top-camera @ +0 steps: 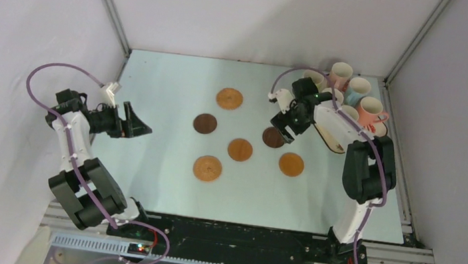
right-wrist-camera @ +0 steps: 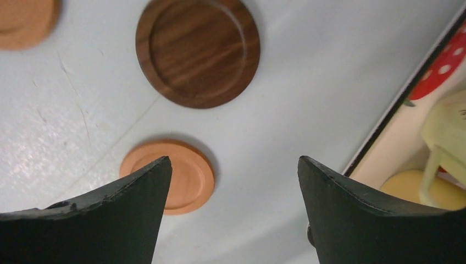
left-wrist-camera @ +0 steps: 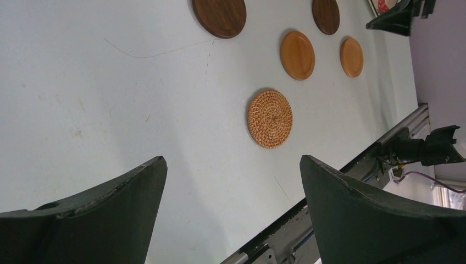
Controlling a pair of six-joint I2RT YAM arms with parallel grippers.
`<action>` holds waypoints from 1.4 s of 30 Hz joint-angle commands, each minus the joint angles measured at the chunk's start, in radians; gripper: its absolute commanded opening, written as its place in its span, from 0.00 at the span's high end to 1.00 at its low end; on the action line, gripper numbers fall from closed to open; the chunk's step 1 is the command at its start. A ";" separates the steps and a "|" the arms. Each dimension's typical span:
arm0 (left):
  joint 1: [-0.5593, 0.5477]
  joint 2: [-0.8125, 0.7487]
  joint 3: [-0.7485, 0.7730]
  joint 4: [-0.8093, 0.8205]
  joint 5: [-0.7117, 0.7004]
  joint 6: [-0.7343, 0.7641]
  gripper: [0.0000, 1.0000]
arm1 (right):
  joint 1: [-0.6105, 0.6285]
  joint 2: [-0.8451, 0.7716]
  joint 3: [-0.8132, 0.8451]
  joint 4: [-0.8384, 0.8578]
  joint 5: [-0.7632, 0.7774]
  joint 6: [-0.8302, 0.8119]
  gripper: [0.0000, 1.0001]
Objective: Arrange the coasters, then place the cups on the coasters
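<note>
Six coasters [top-camera: 240,149] lie flat mid counter [top-camera: 144,181], none touching. Cups [top-camera: 359,88] clustered on tray [right-wrist-camera: 393,151], far R corner. R jaws wide open, empty, over dark coaster [right-wrist-camera: 198,52]. L jaws wide open, empty.

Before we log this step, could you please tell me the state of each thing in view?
Coasters: six, flat on the table, spread apart, all bare.
Cups: upright, bunched on the tray.
Left gripper: open, empty.
Right gripper: open, empty, close to a dark coaster.
</note>
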 commanded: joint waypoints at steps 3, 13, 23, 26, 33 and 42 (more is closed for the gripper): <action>0.010 0.007 0.033 -0.025 0.041 0.032 0.02 | -0.031 0.070 -0.014 -0.048 -0.063 -0.139 0.11; 0.011 0.006 0.031 -0.022 0.036 0.029 0.02 | -0.019 0.246 0.139 -0.079 -0.069 -0.159 0.13; 0.010 0.001 0.030 -0.023 0.034 0.029 0.02 | 0.055 0.360 0.235 -0.114 -0.118 -0.232 0.18; 0.010 -0.002 0.030 -0.023 0.032 0.028 0.02 | 0.088 0.372 0.259 -0.114 -0.133 -0.245 0.20; 0.012 -0.006 0.028 -0.021 0.031 0.029 0.02 | 0.137 0.398 0.300 -0.065 -0.114 -0.226 0.20; 0.011 -0.007 0.028 -0.021 0.033 0.029 0.02 | 0.176 0.436 0.338 -0.009 -0.068 -0.201 0.21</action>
